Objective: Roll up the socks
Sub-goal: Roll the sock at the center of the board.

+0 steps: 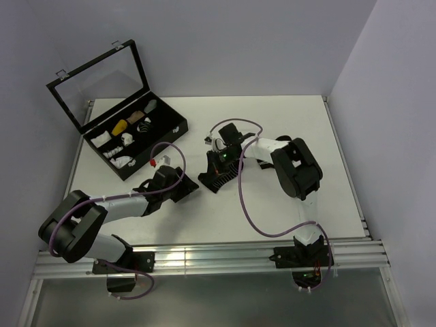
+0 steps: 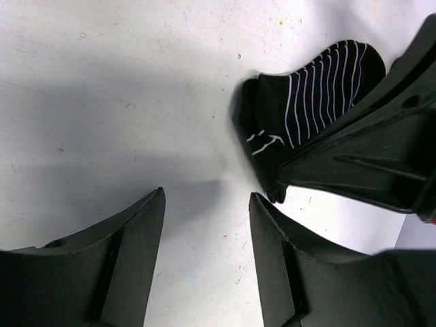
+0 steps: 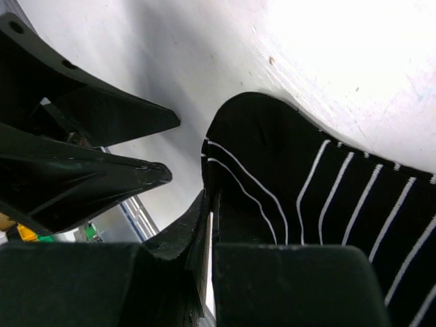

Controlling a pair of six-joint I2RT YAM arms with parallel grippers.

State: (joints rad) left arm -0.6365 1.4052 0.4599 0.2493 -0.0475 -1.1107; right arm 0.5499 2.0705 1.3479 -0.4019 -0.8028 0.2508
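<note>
Socks (image 3: 306, 184), black with thin white stripes, lie bunched on the white tabletop (image 1: 272, 116), to the right of the open black case (image 1: 174, 138) in the top view and a little nearer the arm bases than it is. The right fingers (image 3: 194, 238) are pressed together on one end of the socks, with fabric pinched at their tips; the striped part spreads away from them flat on the tabletop. The left fingers (image 1: 185, 187) sit low over the tabletop between the case and the socks, just beside the socks. They stand partly apart with nothing between them, only bare tabletop showing in the gap. From the left wrist view the socks lie beyond the left fingertips and off to one side, with the tip of the right arm's hand resting on their near end. The case has its clear lid (image 1: 102, 82) tilted up, and its compartments hold small rolled bundles (image 1: 120, 127) in white, yellow and tan.
</note>
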